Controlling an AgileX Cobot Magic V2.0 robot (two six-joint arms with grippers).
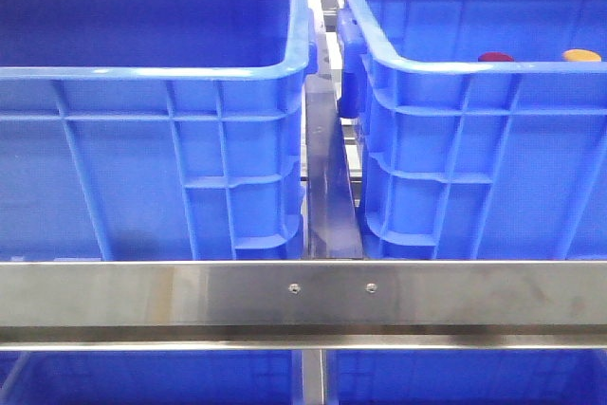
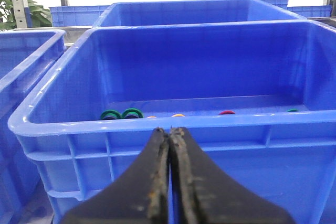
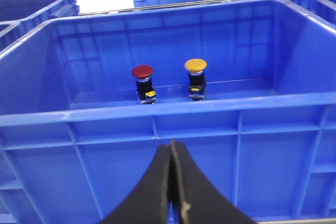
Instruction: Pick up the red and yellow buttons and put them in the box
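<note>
Blue plastic fills every view: the red button (image 3: 142,72) and the yellow button (image 3: 196,65) stand upright side by side, apart, on the floor of the right crate (image 1: 474,68), while the left crate (image 1: 152,73) holds small green rings (image 2: 121,114). Both the left gripper (image 2: 169,132) and right gripper (image 3: 171,144) hover outside their crates' near walls, fingers pressed together on nothing.

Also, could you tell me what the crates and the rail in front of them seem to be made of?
The crate looks like moulded glossy plastic: ribbed walls, rolled rim, soft highlights. The rail appears to be brushed stainless steel, grey with streaky reflections and two screw heads.
</note>
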